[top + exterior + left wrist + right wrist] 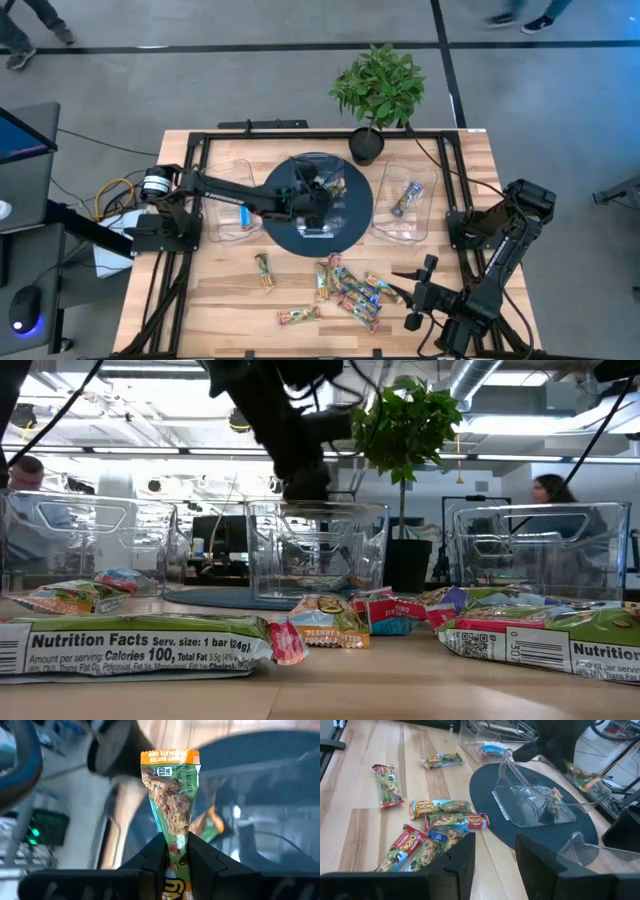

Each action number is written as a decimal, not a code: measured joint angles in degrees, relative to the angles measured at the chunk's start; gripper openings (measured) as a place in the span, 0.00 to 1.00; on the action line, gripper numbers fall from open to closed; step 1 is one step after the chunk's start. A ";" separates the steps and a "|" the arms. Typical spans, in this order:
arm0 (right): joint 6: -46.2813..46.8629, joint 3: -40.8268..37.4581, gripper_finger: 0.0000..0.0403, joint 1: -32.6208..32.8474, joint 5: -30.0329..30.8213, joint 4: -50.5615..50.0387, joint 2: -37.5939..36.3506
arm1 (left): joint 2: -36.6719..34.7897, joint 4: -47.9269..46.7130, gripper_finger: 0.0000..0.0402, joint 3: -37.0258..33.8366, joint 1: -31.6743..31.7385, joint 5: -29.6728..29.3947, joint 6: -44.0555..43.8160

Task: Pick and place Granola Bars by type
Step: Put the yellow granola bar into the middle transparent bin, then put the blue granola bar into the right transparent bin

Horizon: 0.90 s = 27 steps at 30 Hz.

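Several granola bars [345, 290] lie flat on the near half of the wooden table, also in the right wrist view [445, 820]. Three clear tubs stand in a row: the left tub [222, 228] holds a blue bar [246, 215], the middle tub [345, 222] on a round dark mat [285, 238] holds one bar [555, 802], and the right tub [388, 228] holds one bar [408, 197]. My left gripper [176, 845] reaches from the left over the middle tub, shut on a green bar [170, 795]. My right gripper [495, 860] hovers open beside the loose bars, at their right. My left gripper pinches one end of the green bar [175, 851] between its two fingers. The rest of the bar sticks out past the fingertips to its orange-edged free end [170, 757]. The fingers slant down from the table's left. The bar is lifted clear above the middle tub.
A potted plant [378, 90] stands at the far edge behind the tubs. Black frame rails [196, 150] run along the table's left, right and far sides. People move in the room beyond the table [550, 490].
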 joint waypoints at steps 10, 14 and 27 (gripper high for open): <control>0.02 0.00 0.33 -0.02 0.02 -0.02 0.00 | 0.00 -5.17 0.19 -0.01 2.99 6.55 -5.20; 0.02 -0.02 0.33 -0.04 0.02 0.00 0.00 | 0.00 -5.01 0.26 -0.02 2.57 5.92 -5.24; 0.02 -0.04 0.33 -0.66 0.07 0.04 0.00 | -1.31 -11.03 0.33 2.47 -1.29 3.97 -5.38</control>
